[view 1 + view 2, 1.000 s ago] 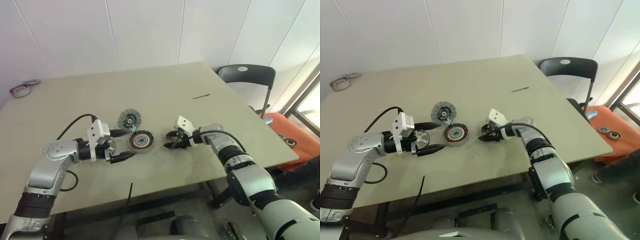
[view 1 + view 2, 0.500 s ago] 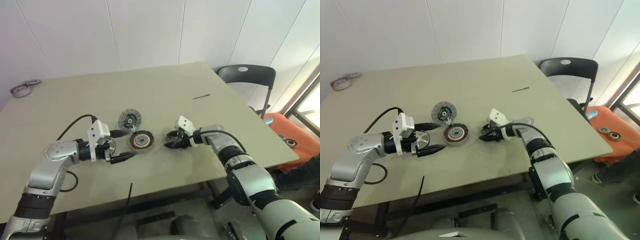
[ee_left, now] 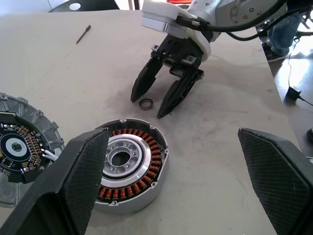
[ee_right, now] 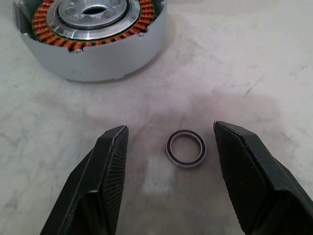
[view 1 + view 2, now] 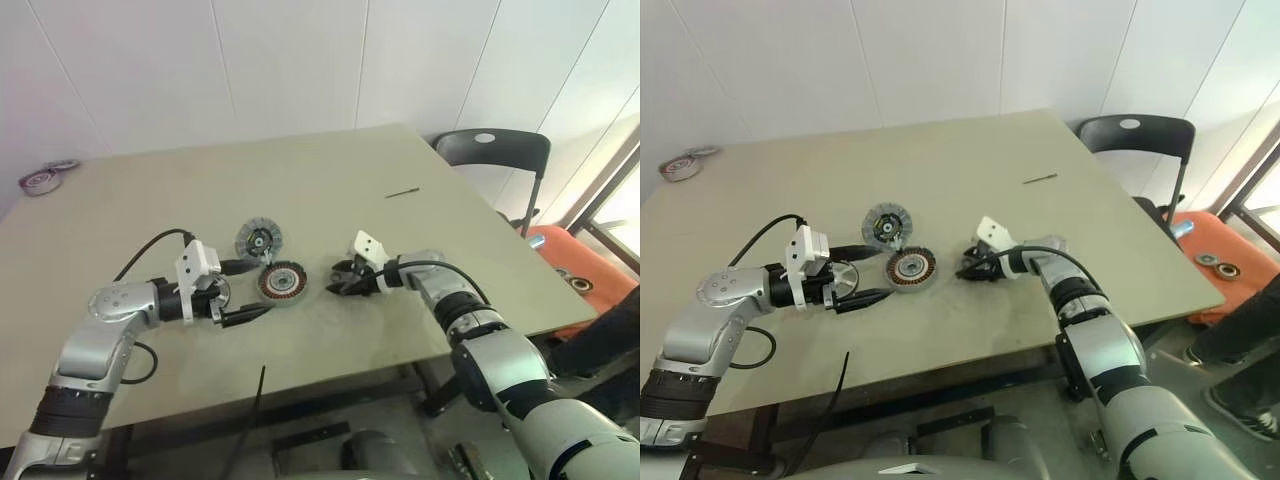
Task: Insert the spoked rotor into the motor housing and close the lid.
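1. Worktop [image 5: 330, 170] first, since it's the biggest thing here: flat beige-grey slab, matte, with some darker scuffing around the middle.
2. Black chair [image 5: 495, 155] with a hole in the backrest sits past the far right corner, and a second motor housing [image 5: 40, 181] is way off at the far left edge.
3. Left arm comes in bent from the left, silver shell with a black cable looping over it, forearm roughly level. Left tool [image 5: 247, 290] points across toward the middle, fingers spread wide with nothing between them; the pads [image 3: 80, 181] are chunky black with a fine knurled texture.
4. Right arm reaches in from the right with the wrist cocked so the right tool [image 3: 147, 103] angles down at the worktop. Its tapered black fingers are partly spread, straddling a little ring without touching it.
5. Motor housing [image 3: 130, 169] sits on the worktop just beyond the left tool's fingers: shallow round silver shell, ring of copper windings, shiny hub with a dark hole.
6. Lid with a circuit board [image 5: 259, 241] lies flat just behind the housing, grey ribbed rim, dark centre.
7. Small ring [image 4: 186, 148], thin dark metal band, lies flat between the right tool's tips.
8. Thin dark rod [image 5: 402, 192] lies well apart on the far right.
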Robot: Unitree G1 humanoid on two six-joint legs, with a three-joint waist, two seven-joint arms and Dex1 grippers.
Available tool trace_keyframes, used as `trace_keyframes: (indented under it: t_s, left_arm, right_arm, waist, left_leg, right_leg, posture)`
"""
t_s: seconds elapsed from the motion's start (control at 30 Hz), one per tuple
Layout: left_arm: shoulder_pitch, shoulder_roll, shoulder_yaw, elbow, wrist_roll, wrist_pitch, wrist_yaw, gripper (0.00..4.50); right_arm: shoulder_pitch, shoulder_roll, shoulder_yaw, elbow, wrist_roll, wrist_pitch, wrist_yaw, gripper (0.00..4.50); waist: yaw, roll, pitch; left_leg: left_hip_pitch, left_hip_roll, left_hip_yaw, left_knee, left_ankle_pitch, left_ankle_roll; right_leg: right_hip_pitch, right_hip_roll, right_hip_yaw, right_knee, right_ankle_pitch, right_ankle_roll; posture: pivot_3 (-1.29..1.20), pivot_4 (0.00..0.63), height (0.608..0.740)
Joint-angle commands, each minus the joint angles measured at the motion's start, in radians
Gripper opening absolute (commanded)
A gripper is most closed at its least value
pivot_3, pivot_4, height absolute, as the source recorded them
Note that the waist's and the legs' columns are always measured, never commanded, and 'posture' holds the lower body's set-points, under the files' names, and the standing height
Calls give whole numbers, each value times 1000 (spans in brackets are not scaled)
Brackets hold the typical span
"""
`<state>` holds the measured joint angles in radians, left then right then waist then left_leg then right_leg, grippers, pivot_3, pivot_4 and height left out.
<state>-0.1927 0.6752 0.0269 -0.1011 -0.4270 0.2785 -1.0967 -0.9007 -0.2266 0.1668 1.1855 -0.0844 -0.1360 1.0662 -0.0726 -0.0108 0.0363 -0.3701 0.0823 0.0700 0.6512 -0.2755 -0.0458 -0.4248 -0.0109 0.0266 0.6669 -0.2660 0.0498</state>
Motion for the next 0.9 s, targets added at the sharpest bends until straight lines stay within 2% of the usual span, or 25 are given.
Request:
trace_keyframes:
  t_s: [0.03,0.9]
  left_arm:
    - [-4,0,23,-29,-18,-4,7,4500]
    - [-10,27,36,-14,-22,-7,-16,4500]
  right_arm:
    - [-18,8,-17,-5,7,-10,-11,2892]
    - [-9,-33,-9,10,-8,0,5,2892]
  waist:
    - [0,0,0]
    - [2,0,0]
  left_leg:
    - [0,0,0,0,0,0]
    - [0,0,0,0,0,0]
  right_leg:
    - [0,0,0,0,0,0]
    - [0,0,0,0,0,0]
  posture:
    - [0,0,740]
    - [0,0,740]
